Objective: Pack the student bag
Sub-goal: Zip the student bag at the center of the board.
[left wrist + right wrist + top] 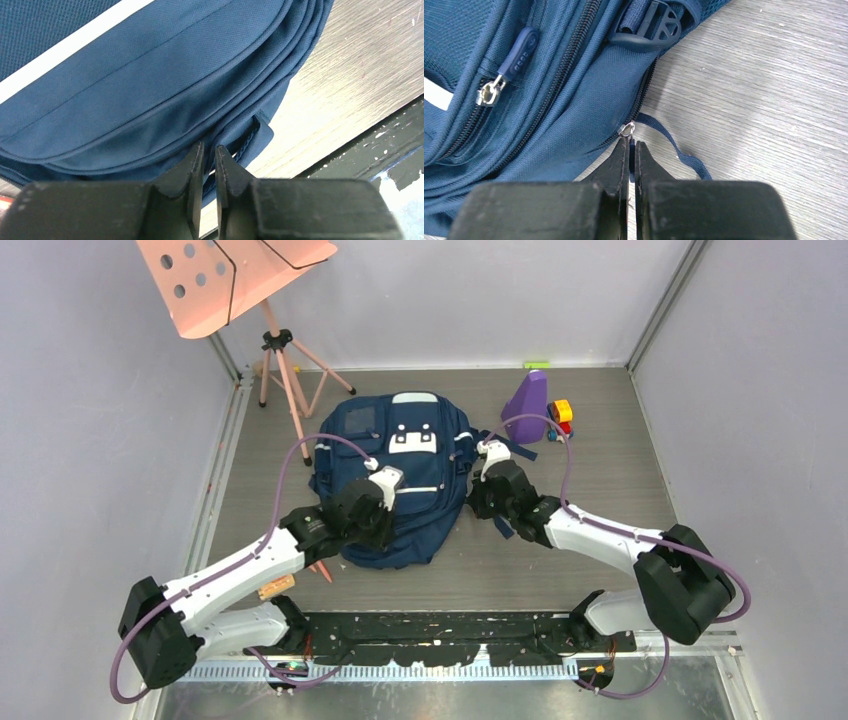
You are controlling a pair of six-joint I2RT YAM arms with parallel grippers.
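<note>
the student bag (430,515) lies flat and face up in the middle of the table (610,470), looking zipped shut, no lining showing. at the bag's right side the right gripper (630,145) is pinched tight on the zip pull (627,130) of the zip nearest the table. at the bag's near edge the left gripper (210,150) is narrow, its jaws a thin slit apart; i cannot tell whether it nips any fabric. beyond the bag's far right corner sit a purple wedge (530,400) and a yellow and red toy (561,415); a red pencil (322,571) lies off its near left corner. packing looks barely begun: the zip needs opening, then these go in
</note>
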